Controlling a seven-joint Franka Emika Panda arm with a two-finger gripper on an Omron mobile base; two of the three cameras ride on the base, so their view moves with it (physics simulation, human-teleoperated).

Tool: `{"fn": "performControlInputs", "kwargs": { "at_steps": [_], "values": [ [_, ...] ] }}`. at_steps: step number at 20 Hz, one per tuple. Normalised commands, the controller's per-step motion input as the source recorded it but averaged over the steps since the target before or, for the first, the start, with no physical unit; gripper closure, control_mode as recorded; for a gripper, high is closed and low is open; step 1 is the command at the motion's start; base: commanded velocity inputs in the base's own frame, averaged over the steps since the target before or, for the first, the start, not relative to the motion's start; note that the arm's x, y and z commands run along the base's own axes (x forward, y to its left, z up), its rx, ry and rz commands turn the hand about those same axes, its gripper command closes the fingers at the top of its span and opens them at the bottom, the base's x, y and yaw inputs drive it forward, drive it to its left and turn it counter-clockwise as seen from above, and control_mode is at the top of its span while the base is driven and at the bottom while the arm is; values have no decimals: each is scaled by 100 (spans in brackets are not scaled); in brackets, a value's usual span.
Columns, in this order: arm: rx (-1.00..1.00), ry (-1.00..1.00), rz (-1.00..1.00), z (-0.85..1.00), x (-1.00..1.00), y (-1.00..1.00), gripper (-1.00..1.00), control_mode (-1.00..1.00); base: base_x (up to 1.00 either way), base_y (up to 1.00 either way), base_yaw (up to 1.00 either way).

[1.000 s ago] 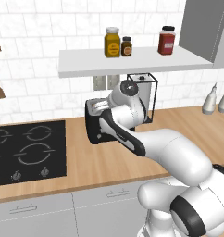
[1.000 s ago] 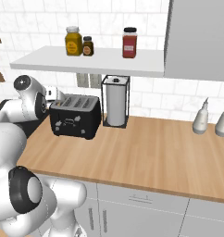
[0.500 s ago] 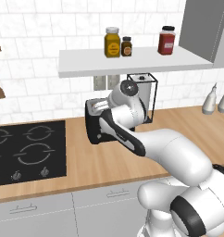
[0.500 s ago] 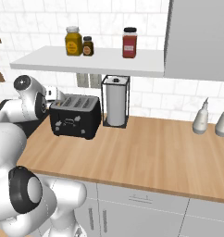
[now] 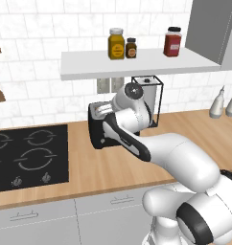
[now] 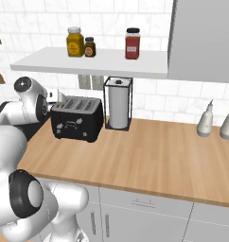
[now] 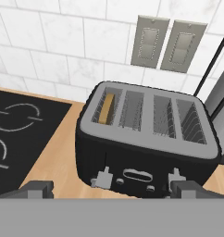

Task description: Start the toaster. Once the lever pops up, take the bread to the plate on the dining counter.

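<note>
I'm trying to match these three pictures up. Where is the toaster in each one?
Left base view: the toaster is left of middle, mostly behind the white arm.
Right base view: it stands in the open at the left on the wood counter.
Hand view: it sits in the middle, with bread in its leftmost slot.
Shared landmark: the paper towel holder, just right of the toaster.

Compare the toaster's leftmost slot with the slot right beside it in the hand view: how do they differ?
On the toaster, the leftmost slot holds the bread, a tan slice standing on edge; the neighbouring slot holds nothing, and its wire rack shows all the way down. The leftmost slot lies next to the cooktop side; the neighbouring slot is further in. Both are long, grey-rimmed openings in the silvery top.
</note>
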Motion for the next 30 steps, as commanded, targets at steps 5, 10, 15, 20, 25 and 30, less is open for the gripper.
{"fn": "performControlInputs", "kwargs": {
  "at_steps": [5, 10, 15, 20, 25, 30],
  "values": [
    [0, 0, 0, 0, 0, 0, -100, -100, 0, 0, 0],
    [0, 0, 0, 0, 0, 0, -100, -100, 0, 0, 0],
    [0, 0, 0, 0, 0, 0, -100, -100, 0, 0, 0],
    [0, 0, 0, 0, 0, 0, -100, -100, 0, 0, 0],
    [0, 0, 0, 0, 0, 0, -100, -100, 0, 0, 0],
    [0, 0, 0, 0, 0, 0, -100, -100, 0, 0, 0]
  ]
}}
